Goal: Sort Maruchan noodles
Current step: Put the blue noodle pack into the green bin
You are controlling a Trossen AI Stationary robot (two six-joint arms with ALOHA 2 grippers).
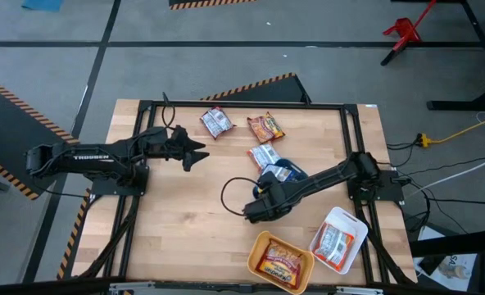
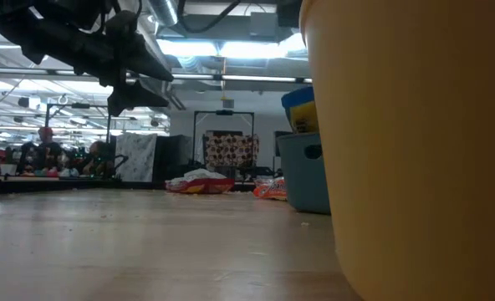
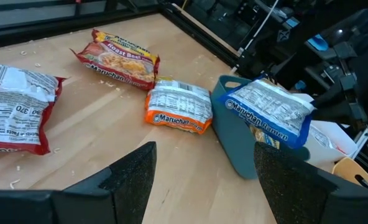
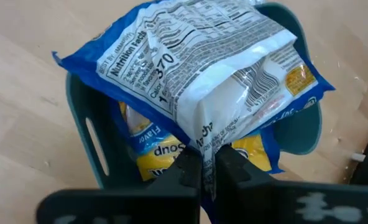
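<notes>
My right gripper (image 4: 209,167) jaws pinch a blue packet (image 4: 209,68) over the teal tray (image 4: 84,130); left gripper (image 3: 202,171) jaws wide, three loose packets (image 3: 178,107) ahead; orange tray (image 1: 259,246), white tray (image 1: 353,225) each filled

Bright overhead lighting, blurred orange tray (image 2: 415,142) foreground.

right gripper (image 4: 207,167) dark, pinching blue-and-white packet (image 4: 209,81) printed with black nutrition text | below it blue-yellow packet (image 4: 148,146) in teal tray (image 4: 84,124) | ahead of left gripper (image 3: 199,174): red-white packet (image 3: 16,109), orange packet (image 3: 178,107), red-yellow packet (image 3: 119,57)
</notes>
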